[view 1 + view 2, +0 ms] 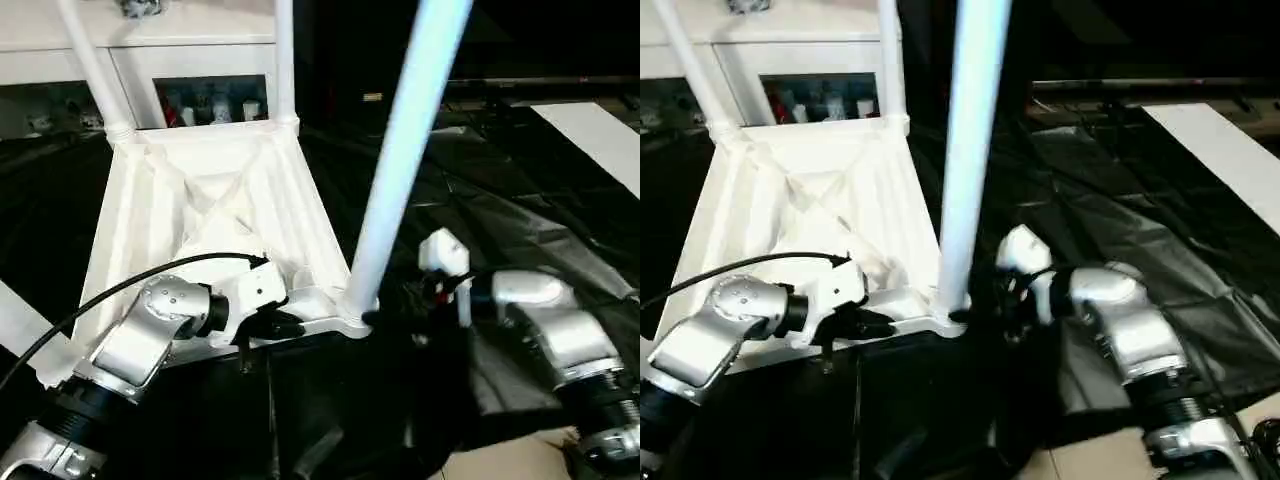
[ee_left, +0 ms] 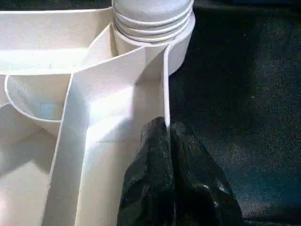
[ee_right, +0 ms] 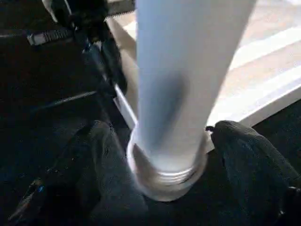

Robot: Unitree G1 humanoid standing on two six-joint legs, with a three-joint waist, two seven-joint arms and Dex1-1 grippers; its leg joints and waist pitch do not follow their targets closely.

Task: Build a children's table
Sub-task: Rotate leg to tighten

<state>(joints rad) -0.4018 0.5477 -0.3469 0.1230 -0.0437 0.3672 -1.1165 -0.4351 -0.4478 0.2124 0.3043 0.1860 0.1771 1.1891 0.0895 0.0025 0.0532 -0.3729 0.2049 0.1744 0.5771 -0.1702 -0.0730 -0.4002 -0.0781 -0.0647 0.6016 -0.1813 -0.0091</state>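
Our left hand (image 2: 165,141) is clamped shut on the near rim of the upturned tabletop (image 1: 200,200), which lies ribs-up on black sheeting (image 1: 520,220). Our right hand (image 3: 162,141) is spread open, a finger on each side of the near leg (image 1: 405,150), beside its base in the corner socket (image 1: 350,315). Two far legs (image 1: 285,60) stand before a white cabinet (image 1: 180,50).

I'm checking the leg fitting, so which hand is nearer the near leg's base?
Right. The right hand has a finger on each side of the near leg at its base; the left hand pinches the tabletop rim beside that corner.
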